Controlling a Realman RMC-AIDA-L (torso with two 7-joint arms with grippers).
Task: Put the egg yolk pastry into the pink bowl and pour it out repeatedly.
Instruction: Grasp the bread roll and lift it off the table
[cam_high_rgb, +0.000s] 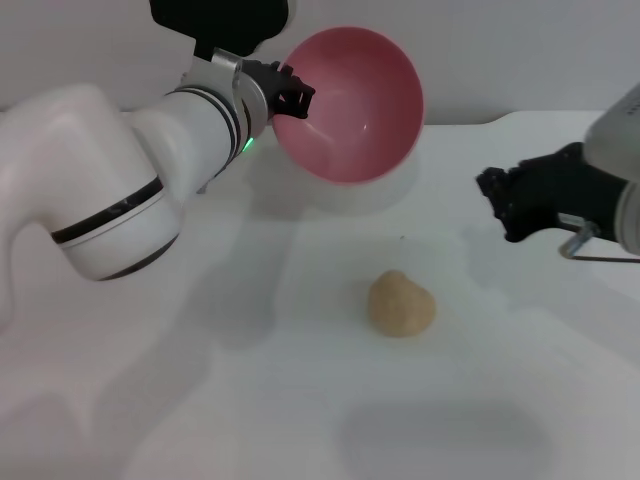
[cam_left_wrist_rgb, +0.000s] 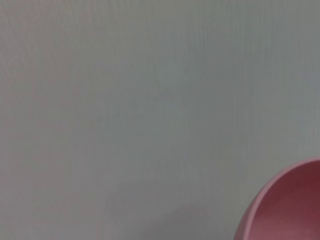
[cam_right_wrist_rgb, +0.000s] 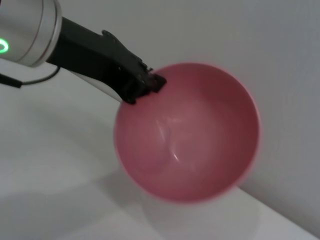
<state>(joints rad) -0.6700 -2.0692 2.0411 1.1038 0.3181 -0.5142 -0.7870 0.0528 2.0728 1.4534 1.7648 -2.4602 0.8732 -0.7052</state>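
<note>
While you scan from left to right, you meet these things in turn.

Left arm: it reaches from the near left toward the far middle, a green light showing on its wrist.

Left gripper (cam_high_rgb: 292, 97): you see it clamped on the left rim of the pink bowl, its black fingers (cam_right_wrist_rgb: 142, 84) closed over the edge, one inside and one outside. It holds the bowl up off the table.

Pink bowl (cam_high_rgb: 355, 110): it is tipped on its side with its mouth turned toward you and a little upward, so you look straight into the smooth inside. Nothing lies in it. It hangs at the far middle of the scene, close to the wall, and its shadow falls on the table below it. In the left wrist view only a curved piece of its rim (cam_left_wrist_rgb: 280, 210) shows against the plain wall.

Egg yolk pastry (cam_high_rgb: 400, 303): it lies on the white table (cam_high_rgb: 200, 420), near of the bowl and slightly right of it, well apart from both grippers. It is a pale tan, lumpy ball, resting alone.

Right gripper (cam_high_rgb: 510, 205): it hovers above the table on the right, empty, pointing left toward the bowl. You cannot tell how wide its fingers stand.
</note>
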